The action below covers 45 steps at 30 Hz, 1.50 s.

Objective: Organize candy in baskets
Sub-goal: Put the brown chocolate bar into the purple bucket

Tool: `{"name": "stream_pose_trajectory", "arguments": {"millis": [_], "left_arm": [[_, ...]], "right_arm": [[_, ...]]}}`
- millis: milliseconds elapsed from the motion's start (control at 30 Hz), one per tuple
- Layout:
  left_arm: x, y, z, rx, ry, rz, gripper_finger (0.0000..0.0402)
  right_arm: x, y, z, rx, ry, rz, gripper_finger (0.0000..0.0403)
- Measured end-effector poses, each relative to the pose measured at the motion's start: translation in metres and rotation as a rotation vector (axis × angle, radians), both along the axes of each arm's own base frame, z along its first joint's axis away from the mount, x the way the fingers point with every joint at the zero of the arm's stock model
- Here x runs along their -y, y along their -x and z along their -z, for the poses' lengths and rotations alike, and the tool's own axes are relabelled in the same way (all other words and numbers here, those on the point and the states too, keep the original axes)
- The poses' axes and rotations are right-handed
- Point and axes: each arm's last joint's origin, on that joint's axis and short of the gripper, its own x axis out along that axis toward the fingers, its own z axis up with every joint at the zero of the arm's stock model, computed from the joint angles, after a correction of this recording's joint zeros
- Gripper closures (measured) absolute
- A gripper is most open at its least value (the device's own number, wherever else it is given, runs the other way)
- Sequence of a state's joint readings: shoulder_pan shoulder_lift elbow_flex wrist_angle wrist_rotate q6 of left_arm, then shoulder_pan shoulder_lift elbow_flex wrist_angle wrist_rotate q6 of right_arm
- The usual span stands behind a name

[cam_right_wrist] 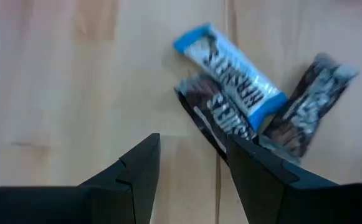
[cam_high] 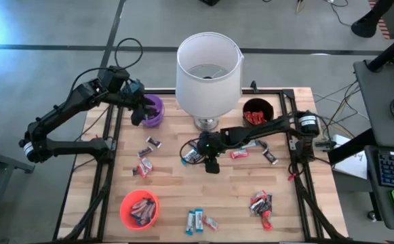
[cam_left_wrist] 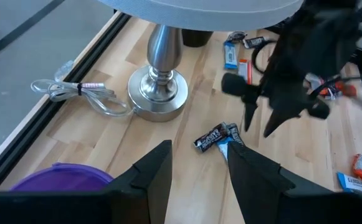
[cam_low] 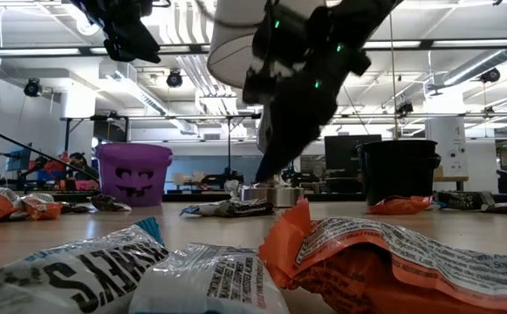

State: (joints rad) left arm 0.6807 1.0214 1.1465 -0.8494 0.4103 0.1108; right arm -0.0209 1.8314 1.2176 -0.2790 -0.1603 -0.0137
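My right gripper (cam_high: 211,165) (cam_right_wrist: 190,177) hovers open, pointing down over mid-table. A small cluster of candy (cam_high: 191,156) lies just beside it: one blue-and-white bar (cam_right_wrist: 230,68) and two dark bars (cam_right_wrist: 221,121) (cam_right_wrist: 308,106) flat on the wood. In the low view its fingers (cam_low: 270,161) stand above that cluster (cam_low: 231,208). My left gripper (cam_high: 140,112) (cam_left_wrist: 199,180) hangs open and empty over the purple basket (cam_high: 153,108) (cam_left_wrist: 59,177). The black basket (cam_high: 258,112) holds red candy. The orange-red basket (cam_high: 139,209) holds dark bars.
A white lampshade on a metal base (cam_high: 209,71) (cam_left_wrist: 159,93) stands at the far middle, between the purple and black baskets. Loose candy lies scattered: left of centre (cam_high: 146,163), right of centre (cam_high: 251,152), near edge (cam_high: 198,220), near right (cam_high: 261,203). A coiled cable (cam_left_wrist: 81,93) lies by the lamp base.
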Motion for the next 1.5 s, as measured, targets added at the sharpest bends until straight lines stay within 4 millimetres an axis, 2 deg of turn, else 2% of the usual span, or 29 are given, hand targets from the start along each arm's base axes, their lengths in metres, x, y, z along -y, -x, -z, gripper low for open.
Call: {"name": "stream_pose_trajectory", "arguments": {"millis": [133,333,500,767,867,1033,1300,1500], "left_arm": [[0.000,0.000,0.000,0.000,0.015,-0.010,0.0265],[0.000,-0.001,0.001,-0.005,0.021,-0.011,0.0265],[-0.001,-0.001,0.002,-0.007,0.022,-0.012,0.0265],[-0.001,-0.001,0.002,-0.008,0.023,-0.012,0.0265],[-0.001,-0.001,0.002,-0.008,0.023,-0.012,0.0265],[-0.001,-0.001,0.002,-0.008,0.023,-0.011,0.0265],[-0.001,-0.001,0.002,-0.010,0.025,-0.012,0.0265],[-0.002,-0.002,0.003,-0.013,0.027,-0.012,0.0265]], "right_arm": [[0.000,-0.010,0.011,-0.012,0.008,-0.008,0.0227],[0.003,-0.018,0.011,-0.003,0.056,-0.014,0.0227],[0.011,-0.018,0.024,-0.049,0.060,-0.004,0.0227],[0.021,-0.016,0.027,-0.068,0.055,0.008,0.0231],[0.024,-0.016,0.027,-0.070,0.055,0.016,0.0246],[0.028,-0.017,0.039,-0.101,0.021,0.061,0.0284],[0.024,-0.017,0.047,-0.129,0.000,0.056,0.0308],[0.022,-0.015,0.041,-0.126,-0.046,0.061,0.0385]]}}
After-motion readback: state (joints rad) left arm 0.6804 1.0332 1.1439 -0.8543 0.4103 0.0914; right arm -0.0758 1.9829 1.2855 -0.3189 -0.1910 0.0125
